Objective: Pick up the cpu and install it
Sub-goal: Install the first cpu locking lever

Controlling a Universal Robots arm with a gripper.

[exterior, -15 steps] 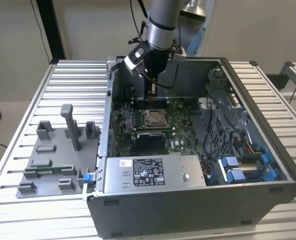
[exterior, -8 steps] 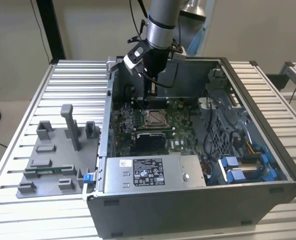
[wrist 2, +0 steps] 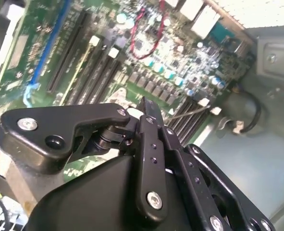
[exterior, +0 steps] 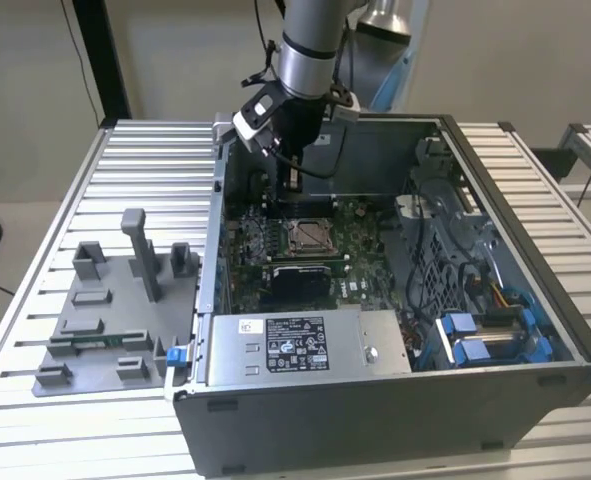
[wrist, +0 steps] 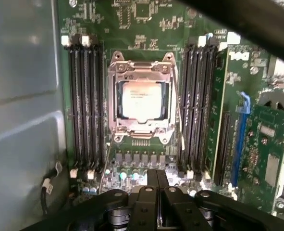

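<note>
Ribbed metal tabletop (exterior: 145, 160) carrying an open computer case (exterior: 395, 410), with the arm reaching inside.
The claw (wrist: 156, 173) hangs over the motherboard (wrist: 108, 24), its fingers pressed together with nothing between them. The cpu (wrist: 142, 100) lies flat in the metal-framed socket (wrist: 142, 69) between two banks of memory slots, apart from the claw. A grey fixture tray (exterior: 85, 330) sits beside the case.

Open grey computer case (exterior: 375, 420) on slatted metal table (exterior: 65, 440), green motherboard (exterior: 365, 225) inside, grey fixture tray (exterior: 95, 345) beside it
</note>
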